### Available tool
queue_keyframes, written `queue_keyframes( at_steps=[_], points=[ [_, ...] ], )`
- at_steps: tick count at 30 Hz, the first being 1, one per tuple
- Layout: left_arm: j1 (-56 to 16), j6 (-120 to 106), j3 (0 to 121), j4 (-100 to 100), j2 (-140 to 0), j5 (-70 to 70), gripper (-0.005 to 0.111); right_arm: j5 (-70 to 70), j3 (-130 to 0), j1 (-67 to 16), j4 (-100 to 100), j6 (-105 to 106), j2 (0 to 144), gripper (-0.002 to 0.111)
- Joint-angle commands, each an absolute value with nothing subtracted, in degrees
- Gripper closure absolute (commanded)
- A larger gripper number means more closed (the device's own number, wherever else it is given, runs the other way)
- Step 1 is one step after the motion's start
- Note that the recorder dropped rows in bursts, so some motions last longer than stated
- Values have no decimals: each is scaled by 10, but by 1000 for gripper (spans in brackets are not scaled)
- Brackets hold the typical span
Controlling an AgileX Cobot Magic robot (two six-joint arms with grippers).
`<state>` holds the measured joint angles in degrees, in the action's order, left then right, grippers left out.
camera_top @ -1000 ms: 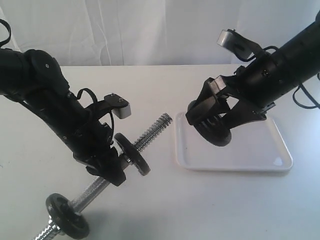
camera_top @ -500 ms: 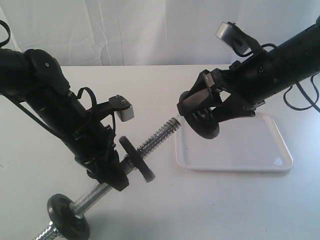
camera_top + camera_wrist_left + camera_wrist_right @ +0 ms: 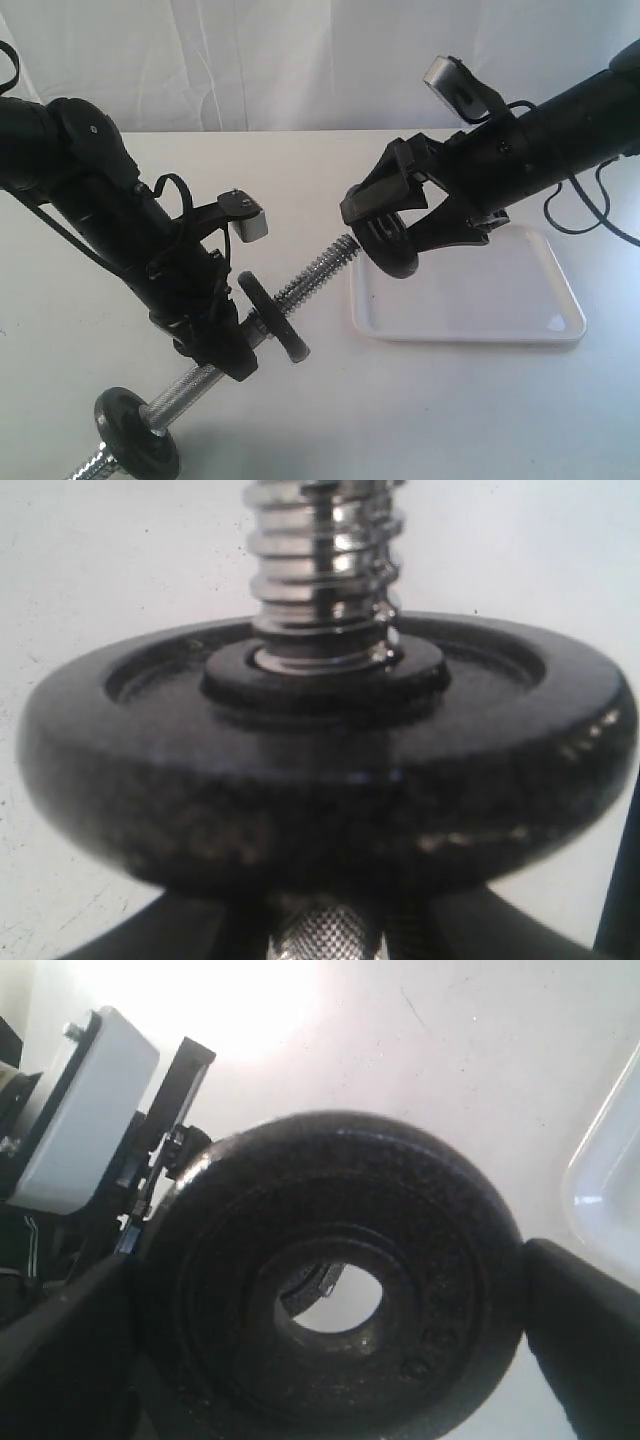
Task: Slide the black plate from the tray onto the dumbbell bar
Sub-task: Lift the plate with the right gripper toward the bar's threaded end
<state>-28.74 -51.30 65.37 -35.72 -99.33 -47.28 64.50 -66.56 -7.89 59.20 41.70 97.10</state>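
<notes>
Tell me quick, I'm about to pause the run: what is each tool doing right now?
Left tool: closed on the dumbbell bar.
Right tool: closed on the black plate.

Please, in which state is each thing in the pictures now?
dumbbell bar, tilted, one end raised.
left gripper, shut on the dumbbell bar.
black plate, lifted on edge, hole facing the bar's tip.
right gripper, shut on the black plate.
tray, lying flat, nothing in it.

White table [image 3: 300, 165] carries the white tray [image 3: 500, 300]
</notes>
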Motion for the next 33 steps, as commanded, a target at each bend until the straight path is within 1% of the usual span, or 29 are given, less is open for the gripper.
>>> queue_keyframes(
  at_steps=[1, 12, 27, 33],
  points=[
    [-288, -515, 666, -443, -965, -510, 107, 622, -666, -74, 644, 427, 980, 108],
    [-288, -515, 666, -444, -965, -510, 107, 645, -666, -74, 695, 427, 1005, 108],
    [-288, -515, 666, -445, -965, -510, 107, 652, -666, -74, 696, 428, 1013, 108],
    [-288, -515, 666, -445, -965, -510, 107, 680, -666, -74, 703, 426, 1033, 108]
  ],
)
